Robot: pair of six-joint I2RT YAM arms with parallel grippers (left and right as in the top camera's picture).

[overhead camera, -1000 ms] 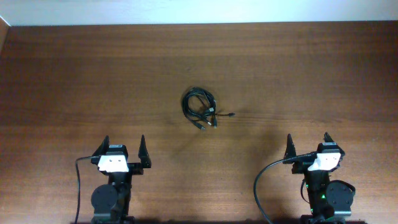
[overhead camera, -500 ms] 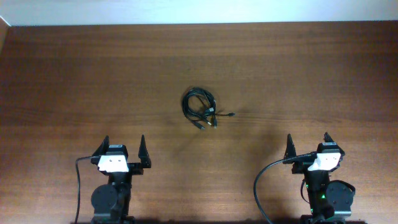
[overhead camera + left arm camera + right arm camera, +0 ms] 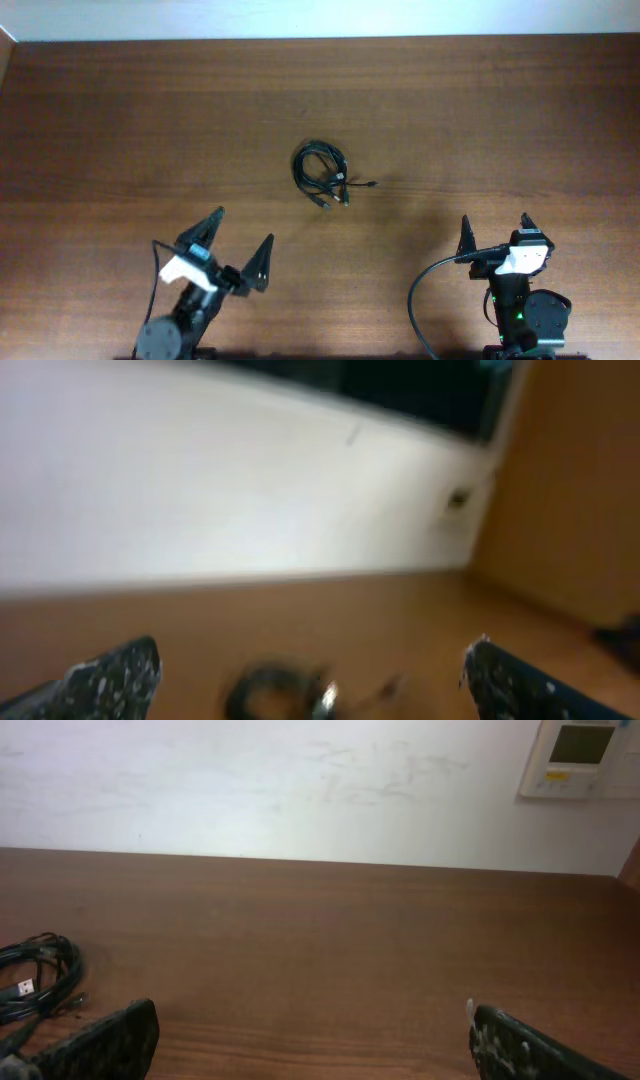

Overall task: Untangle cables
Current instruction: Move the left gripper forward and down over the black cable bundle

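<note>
Jaws spread wide on both arms, nothing pinched. Left arm (image 3: 190, 275) sits at the near edge, angled in toward the middle of the tabletop (image 3: 520, 110). Right arm (image 3: 515, 262) sits at the near right, pointing straight ahead. Cables (image 3: 322, 172) lie as one small coiled knot mid-tabletop, well apart from both sets of jaws, with a few plug ends poking out on the near-right side. Right wrist view has them at its left edge. Left wrist view is blurred, and I only get a dark smudge low in frame, probably the same knot. My read is that the task is at zero: no strand separated, no contact made. Everything is left to do: reach in, pin the coil with one arm, draw a plug end out with the other, repeat per strand and lay them apart. Given its heading I'd guess left goes in first, but I can't confirm that.
</note>
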